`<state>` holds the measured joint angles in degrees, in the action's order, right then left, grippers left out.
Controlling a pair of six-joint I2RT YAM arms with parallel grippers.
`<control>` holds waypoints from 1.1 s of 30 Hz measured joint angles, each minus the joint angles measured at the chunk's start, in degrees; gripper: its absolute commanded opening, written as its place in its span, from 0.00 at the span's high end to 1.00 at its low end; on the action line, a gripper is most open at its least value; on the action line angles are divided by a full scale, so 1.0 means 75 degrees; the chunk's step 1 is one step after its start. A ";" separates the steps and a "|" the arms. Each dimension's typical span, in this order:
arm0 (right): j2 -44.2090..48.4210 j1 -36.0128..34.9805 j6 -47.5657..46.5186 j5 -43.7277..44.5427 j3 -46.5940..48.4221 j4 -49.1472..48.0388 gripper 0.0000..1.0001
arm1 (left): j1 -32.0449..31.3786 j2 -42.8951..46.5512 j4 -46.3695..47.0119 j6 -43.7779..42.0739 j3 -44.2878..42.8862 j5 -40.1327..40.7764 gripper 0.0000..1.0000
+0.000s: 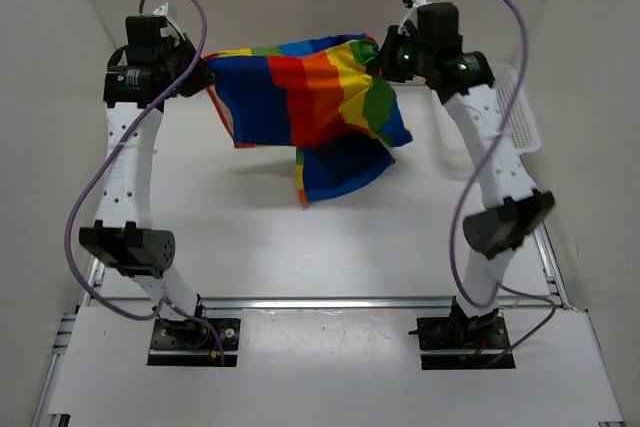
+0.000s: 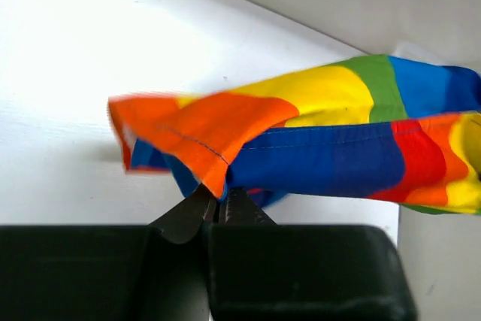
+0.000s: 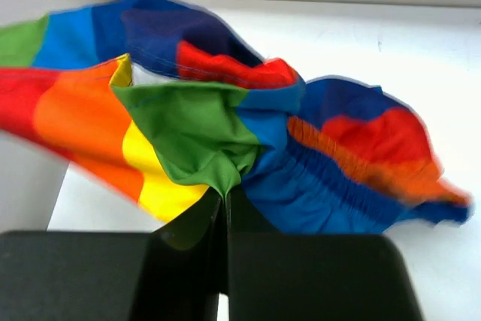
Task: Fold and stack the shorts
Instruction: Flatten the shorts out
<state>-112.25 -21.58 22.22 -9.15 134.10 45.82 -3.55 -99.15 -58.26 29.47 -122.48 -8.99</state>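
Note:
The rainbow-striped shorts (image 1: 305, 107) hang in the air between my two grippers at the far middle of the table, with a blue part drooping below. My left gripper (image 1: 203, 77) is shut on the shorts' left edge; in the left wrist view it (image 2: 218, 199) pinches an orange and blue hem (image 2: 218, 137). My right gripper (image 1: 382, 59) is shut on the shorts' right side; in the right wrist view it (image 3: 226, 195) pinches a bunched green fold (image 3: 203, 137), with the gathered waistband (image 3: 353, 167) to its right.
A white mesh basket (image 1: 520, 112) lies at the far right, partly behind my right arm. White walls close in the table on the left, back and right. An aluminium rail (image 1: 320, 301) runs across in front of the arm bases.

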 measured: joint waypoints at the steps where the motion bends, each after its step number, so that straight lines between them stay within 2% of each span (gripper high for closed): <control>1: 0.0638 -0.0003 -0.0038 0.0026 -0.0589 -0.0213 1.00 | 0.0032 0.0230 -0.0003 -0.0003 0.0035 -0.0102 0.90; 4: 0.3110 -0.0315 -0.0318 0.0408 -0.3258 -0.1116 1.00 | -0.0020 0.1396 0.0187 0.0000 0.1244 -0.0315 0.87; 6: 0.4776 -0.0609 -0.0481 0.0653 -0.5228 -0.1853 0.66 | -0.0055 0.2407 0.0411 0.0026 0.2719 -0.0452 0.76; 7: 0.5578 -0.0769 -0.0522 0.0877 -0.6248 -0.2069 0.49 | -0.0058 0.2914 0.0376 0.0032 0.3483 -0.0487 0.67; 8: 0.6408 -0.0903 -0.0557 0.1189 -0.7300 -0.2308 0.20 | -0.0055 0.3351 0.0358 0.0032 0.4179 -0.0493 0.40; 9: 0.7096 -0.0994 -0.0513 0.1507 -0.8204 -0.2279 0.12 | -0.0050 0.3736 0.0423 0.0012 0.4873 -0.0478 0.26; 10: 0.7665 -0.1049 -0.0466 0.1848 -0.8993 -0.2232 0.06 | -0.0047 0.4086 0.0481 0.0017 0.5581 -0.0472 0.19; 11: 0.8157 -0.1093 -0.0329 0.2192 -0.9704 -0.2142 0.05 | -0.0035 0.4342 0.0402 0.0052 0.6202 -0.0469 0.11; 13: 0.8795 -0.1128 0.0017 0.2830 -1.0826 -0.1682 0.03 | -0.0035 0.4610 0.0358 0.0082 0.7169 -0.0472 0.11; 14: 0.9040 -0.1131 0.0219 0.3121 -1.1269 -0.1326 0.03 | -0.0035 0.4639 0.0286 0.0096 0.7528 -0.0469 0.14; 15: 0.9270 -0.1131 0.0440 0.3372 -1.1605 -0.0962 0.15 | -0.0035 0.4634 0.0219 0.0102 0.7775 -0.0466 0.22; 16: 0.9527 -0.1131 0.0612 0.3599 -1.1820 -0.0606 0.23 | -0.0035 0.4628 0.0187 0.0125 0.7924 -0.0466 0.45; 17: 0.9783 -0.1134 0.0799 0.3780 -1.1911 -0.0335 0.37 | -0.0035 0.4628 0.0172 0.0122 0.8005 -0.0466 0.58; 18: 0.9996 -0.1131 0.0965 0.3931 -1.1911 -0.0178 0.70 | -0.0035 0.4628 0.0172 0.0143 0.8017 -0.0463 0.70; 19: 1.0185 -0.1134 0.1174 0.4089 -1.1890 -0.0134 0.83 | -0.0035 0.4619 0.0207 0.0117 0.8000 -0.0475 0.87; 21: 1.0279 -0.1131 0.1594 0.4313 -1.1640 0.0108 0.99 | -0.0073 0.4511 0.0242 0.0117 0.7901 -0.0463 0.90; 23: 0.9830 -0.1134 0.1961 0.4406 -1.1284 0.0201 1.00 | -0.0146 0.4269 0.0300 0.0105 0.7772 -0.0460 0.87; 24: 0.9466 -0.1134 0.2124 0.4389 -1.1112 0.0239 0.96 | -0.0195 0.4135 0.0364 0.0111 0.7749 -0.0458 0.80; 25: 0.9092 -0.1134 0.2279 0.4334 -1.0993 0.0277 0.89 | -0.0248 0.4010 0.0408 0.0108 0.7752 -0.0460 0.68; 26: 0.8711 -0.1134 0.2454 0.4202 -1.0902 0.0332 0.79 | -0.0315 0.3876 0.0423 0.0117 0.7764 -0.0455 0.43; 27: 0.8376 -0.1134 0.2626 0.4039 -1.0870 0.0367 0.53 | -0.0379 0.3745 0.0443 0.0099 0.7801 -0.0452 0.35; 28: 0.8029 -0.1134 0.2818 0.3832 -1.0867 0.0440 0.42 | -0.0434 0.3631 0.0487 0.0128 0.7877 -0.0469 0.27; 30: 0.7603 -0.1131 0.3098 0.3427 -1.0961 0.0580 0.25 | -0.0565 0.3401 0.0568 0.0248 0.8189 -0.0472 0.21; 31: 0.7580 -0.1125 0.3305 0.3191 -1.1089 0.0627 0.20 | -0.0647 0.3276 0.0580 0.0312 0.8376 -0.0478 0.19; 33: 0.7772 -0.1125 0.3681 0.2824 -1.1377 0.0787 0.18 | -0.0836 0.3028 0.0635 0.0487 0.8824 -0.0472 0.15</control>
<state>-53.95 -30.02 49.82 12.03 48.77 51.72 -9.82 -76.44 -53.49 33.12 -56.29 -12.53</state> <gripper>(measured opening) 0.798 0.822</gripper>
